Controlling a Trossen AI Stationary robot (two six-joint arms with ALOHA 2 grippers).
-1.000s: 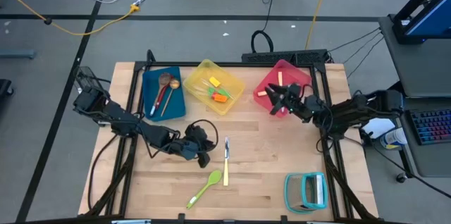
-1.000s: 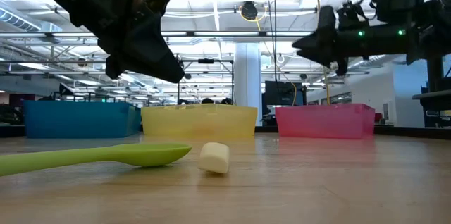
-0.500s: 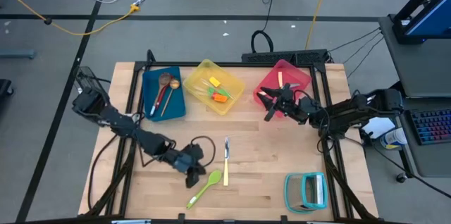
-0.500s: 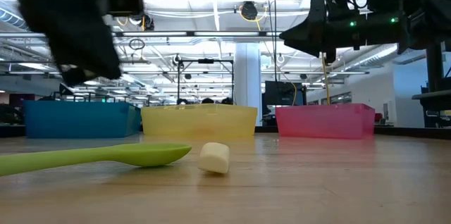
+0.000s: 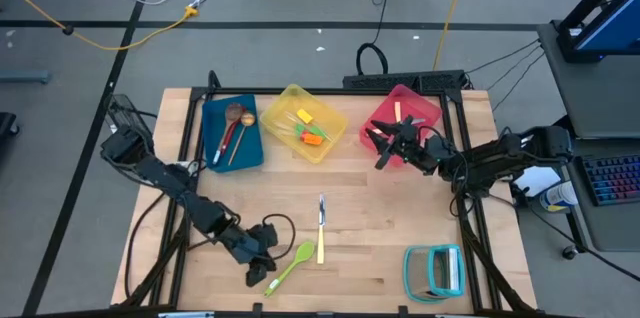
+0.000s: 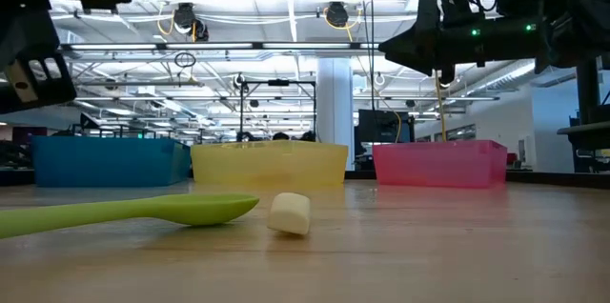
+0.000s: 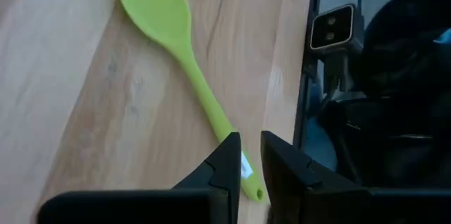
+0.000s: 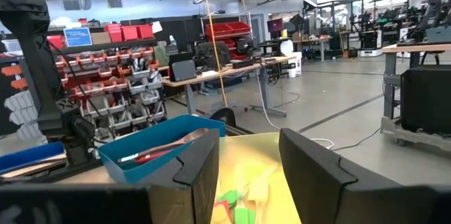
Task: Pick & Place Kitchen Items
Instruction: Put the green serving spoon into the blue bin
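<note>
- The surface (image 5: pixel 400 228) is pale wood planking with visible grain, on a black frame.
- Three plastic bins stand along its far side: a blue bin (image 5: pixel 231 130) holding long wooden and red utensils, a translucent yellow bin (image 5: pixel 303 121) with small orange and green pieces, and a pink bin (image 5: pixel 405 115).
- A teal-framed rack (image 5: pixel 435 270) lies at the near right corner.
- The right hand (image 5: pixel 388 146) hangs above the pink bin's near edge, its fingers parted and empty; its wrist view looks past them to the blue and yellow bins.
- The left hand (image 5: pixel 262 270) sits low over the handle end of the lime-green spoon (image 5: pixel 291 265); the left wrist view shows its fingers (image 7: pixel 227 164) narrowly apart over the thin handle, gripping nothing.
- A cream-handled utensil (image 5: pixel 321 230) lies just beside the spoon's bowl; the low view shows only its rounded butt.
</note>
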